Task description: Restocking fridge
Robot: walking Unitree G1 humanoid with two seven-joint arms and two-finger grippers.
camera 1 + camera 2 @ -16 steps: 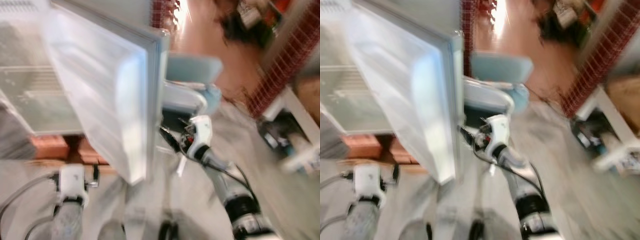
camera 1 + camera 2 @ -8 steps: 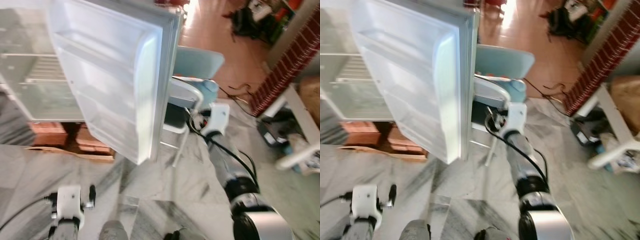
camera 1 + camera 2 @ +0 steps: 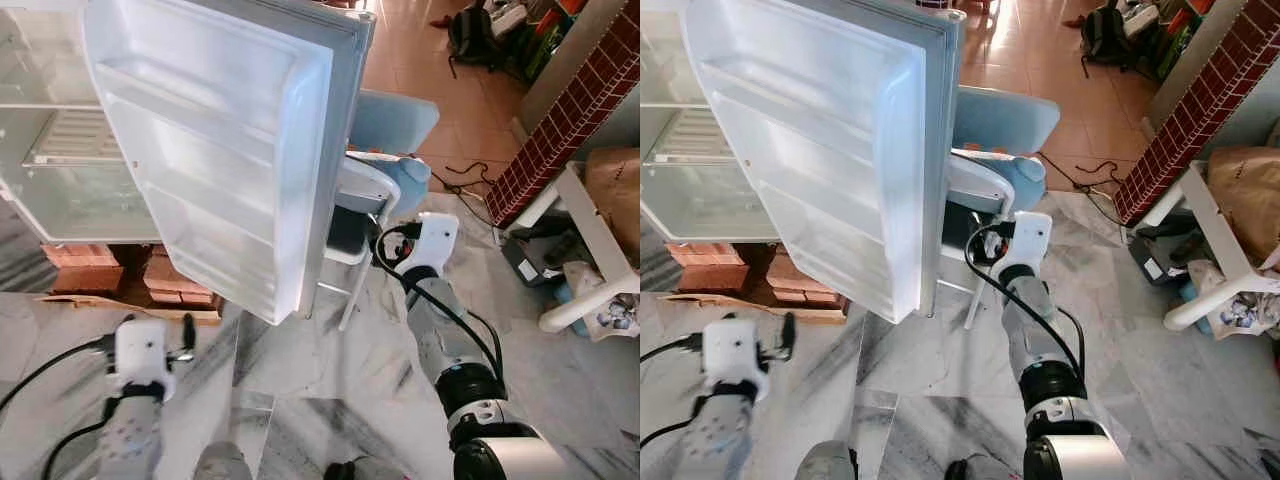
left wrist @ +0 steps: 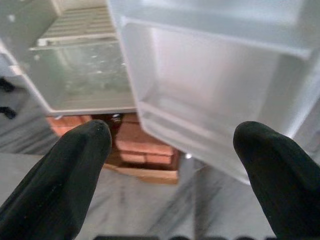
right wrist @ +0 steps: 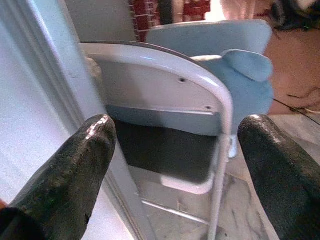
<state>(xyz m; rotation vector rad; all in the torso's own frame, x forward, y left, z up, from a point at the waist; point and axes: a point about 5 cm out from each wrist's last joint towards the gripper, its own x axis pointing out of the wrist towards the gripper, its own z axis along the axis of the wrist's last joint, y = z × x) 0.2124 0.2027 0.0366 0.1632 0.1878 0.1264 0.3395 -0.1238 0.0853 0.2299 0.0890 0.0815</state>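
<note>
The fridge (image 3: 60, 150) is standing open at the upper left of the frame, its door (image 3: 230, 150) swung wide across the centre with bare shelves; nothing is being carried, so fetching stock is judged the step in hand. A folding chair (image 3: 365, 195) with a black seat (image 3: 400, 125) is crowding the door's outer edge. The right gripper (image 5: 175, 165) is being held beside that chair, fingers spread and empty; the left gripper (image 4: 172, 165), likewise released, is being aimed at the door shelves. Bricks (image 3: 90, 280) are propping the fridge.

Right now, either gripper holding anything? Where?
Nothing held. Left gripper open, facing the fridge door; right gripper open before the chair.
</note>
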